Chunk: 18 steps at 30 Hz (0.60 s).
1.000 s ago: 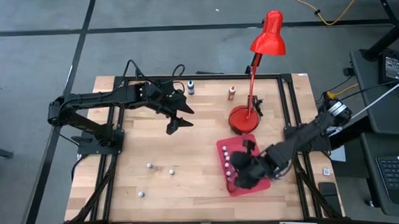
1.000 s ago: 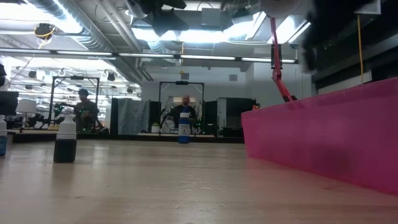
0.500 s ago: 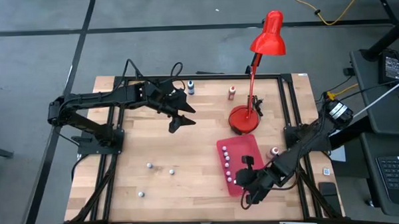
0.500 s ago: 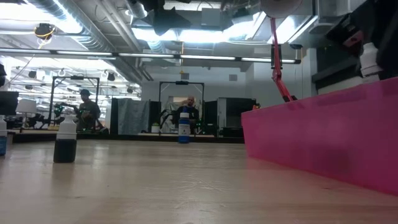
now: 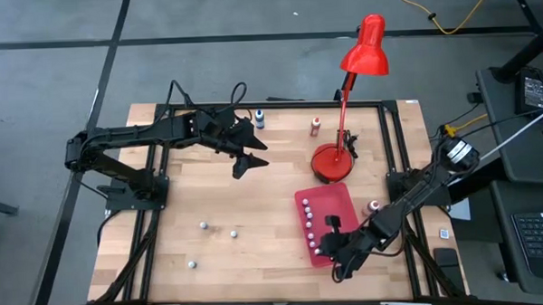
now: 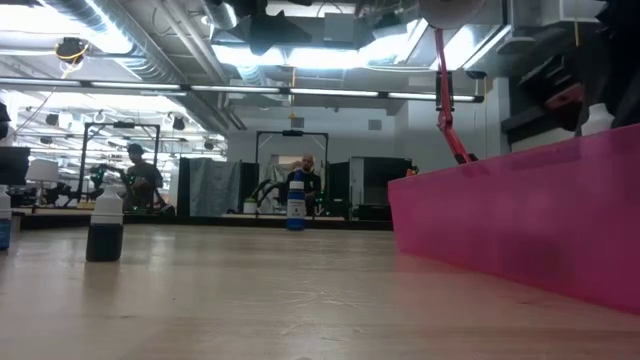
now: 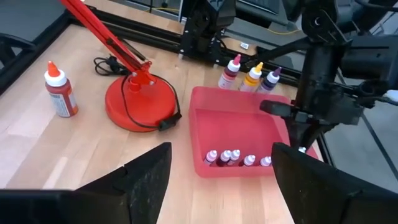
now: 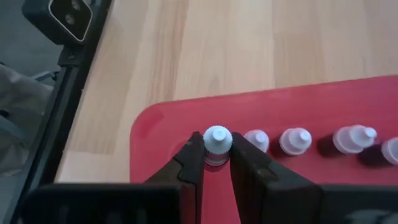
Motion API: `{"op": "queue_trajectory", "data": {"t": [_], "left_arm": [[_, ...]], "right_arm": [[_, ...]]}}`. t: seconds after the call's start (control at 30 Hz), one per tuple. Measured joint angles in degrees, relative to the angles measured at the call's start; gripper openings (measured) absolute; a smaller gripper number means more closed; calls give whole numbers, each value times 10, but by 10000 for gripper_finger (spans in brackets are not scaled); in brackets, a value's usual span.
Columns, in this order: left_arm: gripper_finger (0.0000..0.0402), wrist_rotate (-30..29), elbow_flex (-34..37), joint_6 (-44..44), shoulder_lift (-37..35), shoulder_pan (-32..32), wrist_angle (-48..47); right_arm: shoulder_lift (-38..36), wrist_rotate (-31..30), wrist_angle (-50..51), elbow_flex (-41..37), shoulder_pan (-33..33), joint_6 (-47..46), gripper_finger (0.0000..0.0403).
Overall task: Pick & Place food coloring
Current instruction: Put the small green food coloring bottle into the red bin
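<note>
Food coloring bottle [image 8: 217, 140], white-capped, sits pinched between the fingers of my right gripper [image 8: 217, 163], which is closed narrow on it at the lower centre of the right wrist view, over the near end of the red tray [image 8: 149, 124]. Just to its right there, a row of bottles [image 8: 296, 140] stands inside the tray along the same edge. In the high view my right gripper [image 5: 337, 255] is at the lower right, at the tray's lower edge. My left gripper [image 5: 246, 161] hangs with its fingers spread wide and nothing between them in the upper middle of the high view, well apart from the tray. Three more bottles [image 7: 252, 76] stand outside the tray beyond its right side in the high view, by my right arm.
</note>
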<state>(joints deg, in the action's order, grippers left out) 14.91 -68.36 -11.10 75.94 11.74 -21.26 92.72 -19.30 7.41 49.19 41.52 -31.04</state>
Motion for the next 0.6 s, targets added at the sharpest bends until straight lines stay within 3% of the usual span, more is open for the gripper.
{"op": "queue_trajectory", "data": {"t": [0.6], "left_arm": [[269, 0, 0, 12, 0, 0, -2]], "right_arm": [[45, 25, -32, 0, -35, 47, 59]]}}
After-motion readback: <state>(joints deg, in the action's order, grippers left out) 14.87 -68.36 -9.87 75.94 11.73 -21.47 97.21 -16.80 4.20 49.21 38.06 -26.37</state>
